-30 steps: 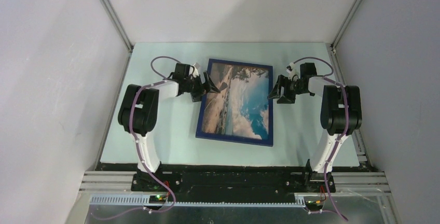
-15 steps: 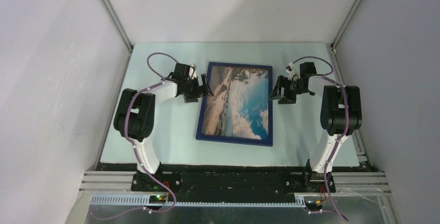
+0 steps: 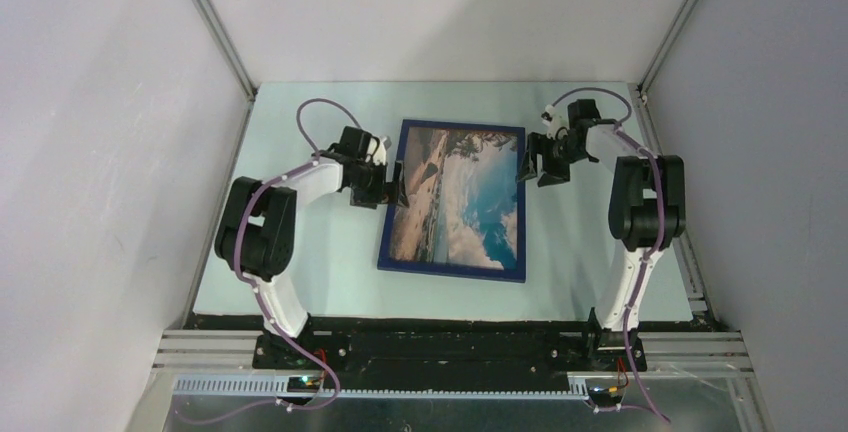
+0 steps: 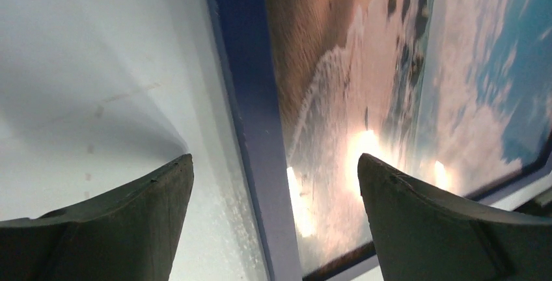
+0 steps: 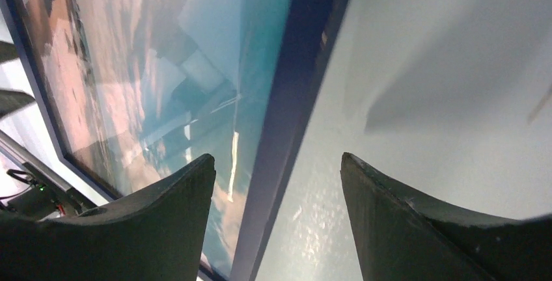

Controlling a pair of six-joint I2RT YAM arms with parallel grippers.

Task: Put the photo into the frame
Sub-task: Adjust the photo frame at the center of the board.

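The frame (image 3: pixel 450 271), dark blue with a thin border, lies flat on the table with the beach photo (image 3: pixel 460 192) showing behind its pane. My left gripper (image 3: pixel 396 182) is open at the frame's left edge. In the left wrist view its gripper (image 4: pixel 275 160) straddles the blue border (image 4: pixel 250 86), one finger over the table and one over the photo (image 4: pixel 364 66). My right gripper (image 3: pixel 532 164) is open at the upper right edge. In the right wrist view its gripper (image 5: pixel 277 157) straddles the border (image 5: pixel 306 53) beside the photo (image 5: pixel 163 47). Nothing is held.
The pale table (image 3: pixel 310 262) is walled in by white panels on the left, back and right. Purple cables loop above both wrists. The arm bases stand on the black rail (image 3: pixel 450 344) at the near edge.
My left gripper has shifted toward the near edge along the frame's left border. My right gripper has shifted toward the back along the right border.
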